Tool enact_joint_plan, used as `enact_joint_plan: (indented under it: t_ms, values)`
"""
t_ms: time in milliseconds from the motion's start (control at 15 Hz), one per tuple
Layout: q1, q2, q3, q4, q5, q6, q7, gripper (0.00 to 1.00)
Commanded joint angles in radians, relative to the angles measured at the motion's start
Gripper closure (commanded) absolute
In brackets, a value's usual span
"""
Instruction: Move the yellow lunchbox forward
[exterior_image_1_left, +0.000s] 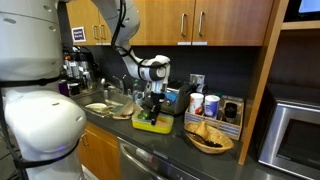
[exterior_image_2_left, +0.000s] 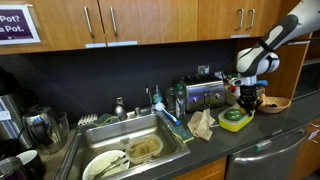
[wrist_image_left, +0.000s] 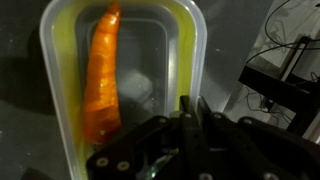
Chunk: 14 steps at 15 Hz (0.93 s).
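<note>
The yellow lunchbox (exterior_image_1_left: 152, 123) is a small yellow-green translucent box on the dark counter, also seen in an exterior view (exterior_image_2_left: 237, 120). In the wrist view the lunchbox (wrist_image_left: 150, 60) fills the frame, lid off, with an orange carrot (wrist_image_left: 102, 80) lying along its left side. My gripper (wrist_image_left: 194, 99) points straight down at the box's right rim, its fingers closed tight on the yellow wall. It shows in both exterior views (exterior_image_1_left: 150, 108) (exterior_image_2_left: 248, 103) right on top of the box.
A light tan wicker basket sits close beside the box. A toaster (exterior_image_2_left: 205, 95) and cups (exterior_image_1_left: 203, 104) stand behind by the wall. The sink (exterior_image_2_left: 130, 150) holds a plate (exterior_image_2_left: 105, 165). A microwave (exterior_image_1_left: 295, 130) stands at the counter's end.
</note>
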Motion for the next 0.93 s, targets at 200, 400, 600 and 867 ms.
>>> enact_joint_plan:
  t_ms: [200, 400, 600, 867]
  values:
    - [-0.012, 0.012, 0.011, 0.006, 0.001, 0.009, 0.005, 0.98]
    - [-0.016, 0.027, 0.012, 0.016, 0.024, 0.024, -0.009, 0.98]
    - [-0.020, 0.038, 0.017, 0.022, 0.080, 0.065, -0.039, 0.98]
    - [-0.023, 0.053, 0.026, 0.029, 0.162, 0.109, -0.065, 0.98]
